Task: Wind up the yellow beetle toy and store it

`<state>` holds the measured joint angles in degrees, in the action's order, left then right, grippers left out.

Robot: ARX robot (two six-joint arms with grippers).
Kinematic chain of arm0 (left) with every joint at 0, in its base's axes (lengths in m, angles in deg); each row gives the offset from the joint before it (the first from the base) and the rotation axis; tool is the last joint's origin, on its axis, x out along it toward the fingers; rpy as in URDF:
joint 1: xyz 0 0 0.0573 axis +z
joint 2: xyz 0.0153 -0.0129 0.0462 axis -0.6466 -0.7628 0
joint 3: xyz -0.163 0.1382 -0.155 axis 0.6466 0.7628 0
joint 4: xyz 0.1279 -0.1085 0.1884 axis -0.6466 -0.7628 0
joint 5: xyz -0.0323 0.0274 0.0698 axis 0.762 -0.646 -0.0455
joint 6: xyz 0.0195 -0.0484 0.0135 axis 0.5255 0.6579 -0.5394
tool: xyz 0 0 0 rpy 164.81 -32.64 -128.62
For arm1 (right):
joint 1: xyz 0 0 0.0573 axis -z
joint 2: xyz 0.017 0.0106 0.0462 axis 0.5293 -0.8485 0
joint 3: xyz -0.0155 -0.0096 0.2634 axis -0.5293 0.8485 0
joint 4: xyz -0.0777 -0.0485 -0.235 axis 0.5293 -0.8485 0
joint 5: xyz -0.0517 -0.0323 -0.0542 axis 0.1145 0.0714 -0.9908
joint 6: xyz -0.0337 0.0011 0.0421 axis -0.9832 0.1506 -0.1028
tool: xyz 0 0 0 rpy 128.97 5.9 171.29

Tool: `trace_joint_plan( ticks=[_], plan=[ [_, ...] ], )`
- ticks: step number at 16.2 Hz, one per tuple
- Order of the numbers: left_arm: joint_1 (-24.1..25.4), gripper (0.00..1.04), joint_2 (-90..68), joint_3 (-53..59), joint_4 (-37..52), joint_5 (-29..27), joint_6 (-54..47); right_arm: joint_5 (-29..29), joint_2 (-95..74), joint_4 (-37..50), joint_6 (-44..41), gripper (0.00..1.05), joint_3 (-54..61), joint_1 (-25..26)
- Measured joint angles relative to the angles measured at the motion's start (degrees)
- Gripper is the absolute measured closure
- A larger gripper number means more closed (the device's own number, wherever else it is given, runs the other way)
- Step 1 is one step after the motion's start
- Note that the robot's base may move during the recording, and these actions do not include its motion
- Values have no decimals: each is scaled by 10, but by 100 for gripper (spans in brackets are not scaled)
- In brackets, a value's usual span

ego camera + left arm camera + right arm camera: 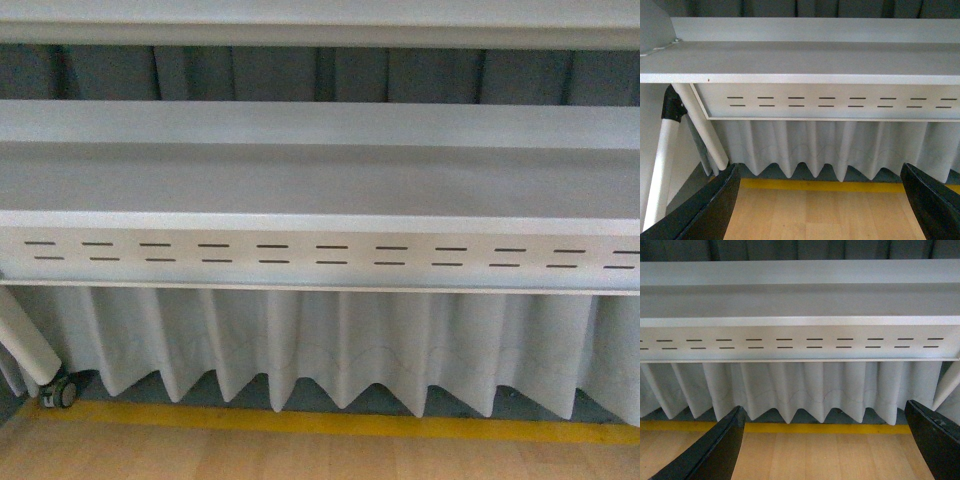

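The yellow beetle toy is out of view in all three views. My left gripper (822, 210) is open, its two black fingers (705, 210) spread wide over bare wooden floor with nothing between them. My right gripper (827, 450) is open too, its black fingers (715, 452) wide apart above the same kind of floor and holding nothing. Neither arm shows in the front view.
A white table with a slotted front panel (320, 255) fills the front view, a pleated white skirt (320, 340) hanging below it. A yellow floor stripe (320, 422) runs along its foot. A white leg on a caster (62, 390) stands at the left, and white table legs (700, 125) show in the left wrist view.
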<state>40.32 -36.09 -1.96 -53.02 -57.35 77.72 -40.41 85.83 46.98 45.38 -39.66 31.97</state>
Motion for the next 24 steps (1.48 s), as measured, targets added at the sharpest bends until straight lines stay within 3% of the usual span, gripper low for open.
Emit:
trace_joint_plan(
  ticks=[24],
  plan=[
    [0, 7, 0, 0, -2, 0, 0, 0, 0, -1, 0, 7, 0, 0]
  ],
)
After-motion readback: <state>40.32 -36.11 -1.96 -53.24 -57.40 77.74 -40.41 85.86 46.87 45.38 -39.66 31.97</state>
